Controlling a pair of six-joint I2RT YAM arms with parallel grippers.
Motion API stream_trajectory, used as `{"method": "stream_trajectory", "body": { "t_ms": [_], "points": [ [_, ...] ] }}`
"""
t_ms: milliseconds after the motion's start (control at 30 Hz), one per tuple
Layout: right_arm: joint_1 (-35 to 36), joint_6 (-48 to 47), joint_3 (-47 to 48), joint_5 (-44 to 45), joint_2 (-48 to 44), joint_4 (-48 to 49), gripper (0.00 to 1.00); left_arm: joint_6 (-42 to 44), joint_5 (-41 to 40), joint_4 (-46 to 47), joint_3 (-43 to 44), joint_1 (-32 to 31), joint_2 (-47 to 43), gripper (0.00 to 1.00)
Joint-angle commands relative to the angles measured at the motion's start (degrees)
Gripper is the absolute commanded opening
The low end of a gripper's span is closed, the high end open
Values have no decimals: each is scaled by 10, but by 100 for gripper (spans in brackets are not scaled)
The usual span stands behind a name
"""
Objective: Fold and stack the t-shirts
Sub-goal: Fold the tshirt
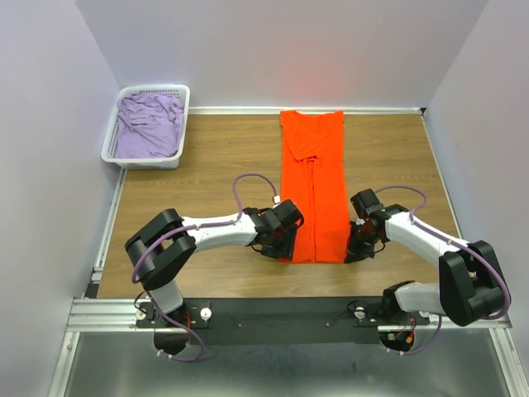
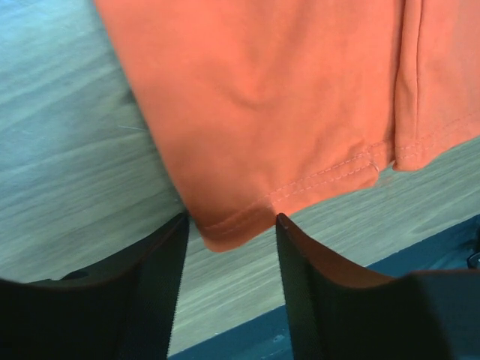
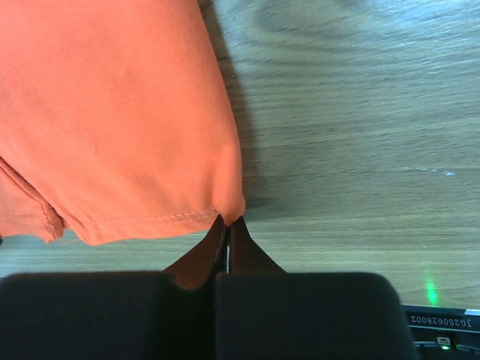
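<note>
The orange t-shirt (image 1: 312, 182) lies on the wooden table as a long narrow strip, hem toward the arms. My left gripper (image 1: 283, 251) is at its near left hem corner. It is open, and the corner of the orange t-shirt (image 2: 262, 112) pokes between the left gripper's (image 2: 231, 221) fingertips without being pinched. My right gripper (image 1: 357, 248) is at the near right hem corner. In the right wrist view the right gripper (image 3: 227, 220) is shut, its tips pinching the corner of the orange t-shirt (image 3: 112, 112). The lilac t-shirt (image 1: 149, 124) lies crumpled in the basket.
A white lattice basket (image 1: 183, 116) stands at the back left corner of the table. A black rail (image 1: 273, 310) runs along the near edge, just in front of both grippers. White walls close the table in on three sides.
</note>
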Motion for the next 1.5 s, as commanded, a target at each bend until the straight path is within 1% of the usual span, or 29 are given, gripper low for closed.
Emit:
{"method": "stream_trajectory", "body": {
  "t_ms": [0, 33, 67, 133, 633, 667, 700, 900, 967, 1000, 1033, 1067, 1100, 1133, 1167, 1200, 1333, 1400, 1467],
  "points": [
    [8, 2, -7, 16, 3, 10, 1, -15, -31, -46, -3, -13, 24, 56],
    [9, 0, -7, 14, 0, 11, 1, -23, -32, -48, -5, -14, 22, 56],
    [9, 1, -6, 14, -1, 11, 1, -26, -33, -50, -9, -15, 21, 52],
    [11, -2, -7, 11, -2, 12, 1, -35, -40, -58, -12, -16, 16, 52],
    [22, -5, -9, 4, -9, 14, 1, -58, -85, -94, -2, -18, 34, 50],
    [23, -4, -9, 3, -9, 15, 1, -58, -85, -94, -2, -19, 37, 49],
    [24, -4, -8, 2, -9, 15, 1, -58, -85, -93, -2, -21, 42, 46],
    [25, -6, -8, 2, -9, 16, 1, -60, -73, -90, -1, -43, 73, 42],
    [26, -5, -8, 2, -9, 16, 0, -59, -73, -85, -4, -46, 77, 36],
    [26, -5, -7, 1, -10, 17, 1, -58, -70, -84, -8, -47, 81, 30],
    [28, -7, -7, -1, -11, 16, 0, -58, -69, -83, -11, -48, 81, 29],
    [28, -6, -7, -2, -16, 16, 0, -58, -68, -83, -14, -49, 82, 20],
    [29, -7, -8, -4, -19, 15, 1, -58, -66, -83, -18, -51, 82, 17],
    [31, -5, -8, -11, -26, 11, 1, -58, -61, -85, -23, -55, 80, 6],
    [32, -5, -8, -15, -26, 7, 1, -58, -61, -87, -23, -58, 79, 6],
    [36, -2, -7, -20, -37, 2, 1, -61, -56, -90, -26, -62, 73, 0],
    [81, 25, 4, -20, -67, -51, 1, -72, -38, -131, -28, -95, 41, 0],
    [100, 37, 11, -22, -82, -72, 0, -78, -27, -149, -26, -125, 17, 0],
    [118, 54, 14, -42, -103, -93, 1, -89, -6, -170, -24, -145, -6, 0]
  ]
}}
